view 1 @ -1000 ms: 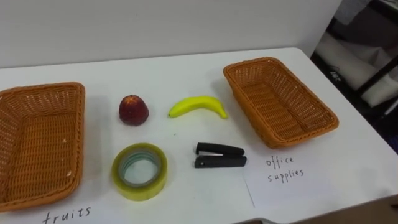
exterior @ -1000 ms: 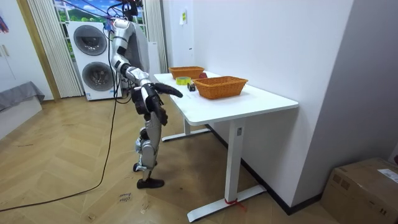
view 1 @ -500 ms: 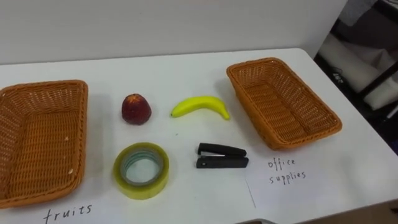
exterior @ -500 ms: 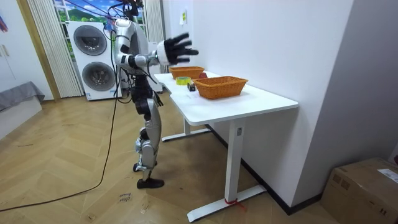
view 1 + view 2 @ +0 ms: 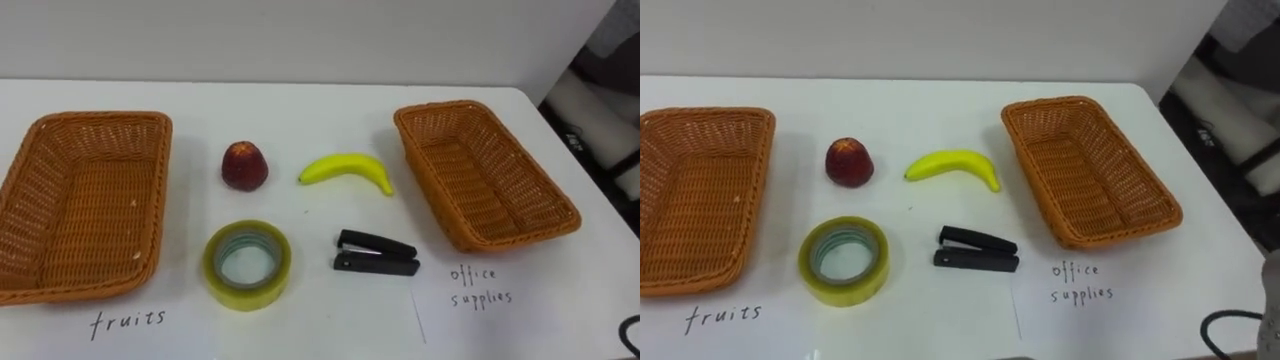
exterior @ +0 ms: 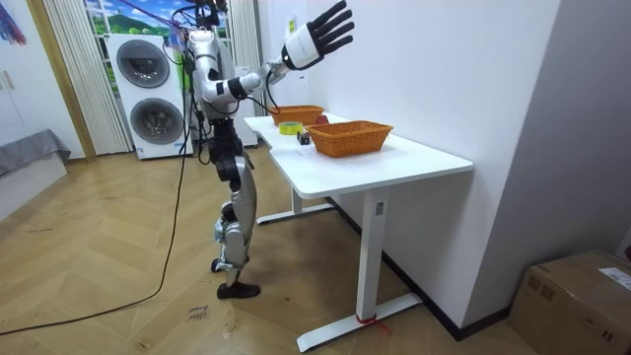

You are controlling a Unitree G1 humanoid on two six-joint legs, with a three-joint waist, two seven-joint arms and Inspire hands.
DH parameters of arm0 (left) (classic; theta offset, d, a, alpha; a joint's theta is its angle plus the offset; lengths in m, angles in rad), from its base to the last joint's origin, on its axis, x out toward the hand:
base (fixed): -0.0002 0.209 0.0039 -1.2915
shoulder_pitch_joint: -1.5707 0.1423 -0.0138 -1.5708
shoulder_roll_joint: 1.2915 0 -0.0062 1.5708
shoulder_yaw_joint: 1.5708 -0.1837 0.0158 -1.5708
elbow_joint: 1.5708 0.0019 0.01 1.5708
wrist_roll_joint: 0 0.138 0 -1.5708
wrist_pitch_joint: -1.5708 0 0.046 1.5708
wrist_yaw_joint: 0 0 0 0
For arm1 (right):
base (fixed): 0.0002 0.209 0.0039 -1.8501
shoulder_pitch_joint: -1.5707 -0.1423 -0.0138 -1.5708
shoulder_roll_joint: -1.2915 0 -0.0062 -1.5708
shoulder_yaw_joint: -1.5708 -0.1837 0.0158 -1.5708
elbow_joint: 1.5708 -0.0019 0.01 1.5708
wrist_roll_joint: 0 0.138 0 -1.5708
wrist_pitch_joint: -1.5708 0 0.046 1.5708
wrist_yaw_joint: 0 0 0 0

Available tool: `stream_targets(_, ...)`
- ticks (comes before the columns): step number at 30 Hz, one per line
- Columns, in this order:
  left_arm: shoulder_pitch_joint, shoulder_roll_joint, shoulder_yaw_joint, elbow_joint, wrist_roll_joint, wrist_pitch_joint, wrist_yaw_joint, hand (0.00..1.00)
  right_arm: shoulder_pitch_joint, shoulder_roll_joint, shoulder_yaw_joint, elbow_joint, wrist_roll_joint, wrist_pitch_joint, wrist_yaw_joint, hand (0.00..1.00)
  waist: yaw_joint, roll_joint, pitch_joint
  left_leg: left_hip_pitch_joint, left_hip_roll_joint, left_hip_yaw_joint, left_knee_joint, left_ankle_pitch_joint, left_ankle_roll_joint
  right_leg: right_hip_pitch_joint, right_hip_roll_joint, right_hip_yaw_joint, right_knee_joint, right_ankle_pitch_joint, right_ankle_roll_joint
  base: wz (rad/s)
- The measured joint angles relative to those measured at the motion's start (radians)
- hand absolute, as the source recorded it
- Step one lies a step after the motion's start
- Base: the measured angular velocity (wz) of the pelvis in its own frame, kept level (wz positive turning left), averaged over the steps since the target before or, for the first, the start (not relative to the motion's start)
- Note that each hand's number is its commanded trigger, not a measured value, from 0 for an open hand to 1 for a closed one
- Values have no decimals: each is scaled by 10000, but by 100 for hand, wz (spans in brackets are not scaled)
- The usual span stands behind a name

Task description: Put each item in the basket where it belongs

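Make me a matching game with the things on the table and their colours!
Things:
1. apple
2. banana
3. stapler
4. right basket

Colours:
A. black
B. brown
C. red
D. yellow

Pairs: 1-C, 2-D, 3-A, 4-B

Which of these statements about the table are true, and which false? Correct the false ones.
1. The left basket and right basket are empty. True.
2. The banana lies in a basket. False: it lies on the table, between them.
3. The tape lies nearer the robot than the red fruit. True.
4. The stapler is red. False: it is black.
5. A robot hand grips the stapler. False: it is up in the air, open.
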Motion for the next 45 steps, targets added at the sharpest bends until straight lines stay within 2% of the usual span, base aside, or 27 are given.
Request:
stream_targets(5, -3, 62, -315, 2, -6, 45, -131, 0, -335, -161, 858, -113, -100, 3, 163, 0, 58, 3, 12, 14, -9, -85, 61, 18, 20, 125, -59, -254, 23, -1, 2, 12)
stream_targets(7, -9, 67, -318, -1, -3, 89, -197, 0, -350, -173, 945, -276, -241, 11, 310, 0, 255, -41, 4, 14, -13, -85, 71, 19, 22, 124, -87, -257, 18, -3, 2, 0)
stream_targets(10, 29, 130, -334, -3, -3, 182, -231, 0, -439, -209, 1238, -678, -363, 13, 625, 0, 297, -162, -60, 6, -25, -123, 92, 24, 29, 212, -98, -308, -103, -2, 3, 5)
stream_targets(15, 6, 253, -503, -12, 5, 359, -321, 0, -519, -216, 1271, -752, -383, 24, 1158, 0, 296, -345, -77, 37, -43, -321, 127, 24, 31, 401, -91, -513, -160, 2, 10, 13)
stream_targets(19, -1, 255, -596, -33, 20, 382, -529, 0, -591, -225, 1548, -753, -414, 37, 1595, 0, 344, -333, -77, 47, -28, -327, 136, 25, 30, 414, -85, -538, -151, 3, 8, 0)
stream_targets(26, -51, 247, -766, -28, 20, 392, -870, 0, -591, -231, 2112, -753, -714, 114, 2698, 0, 498, -168, -72, -6, -26, -345, 129, 24, 30, 389, -73, -584, -157, 3, 8, 1)
stream_targets(37, -322, 313, -783, -10, 16, 406, -1454, 0, -591, -235, 2742, -748, -1920, 125, 3702, 0, 558, -159, -77, -37, -20, -550, 133, 25, 27, 495, -60, -760, -317, 9, 7, 5)
stream_targets(45, -510, 334, -848, -27, 13, 528, -1739, 0, -591, -246, 3302, -649, -1971, 389, 4862, 0, 799, -147, -77, -37, -31, -652, 136, 26, 25, 547, -50, -789, -332, 9, 8, 2)
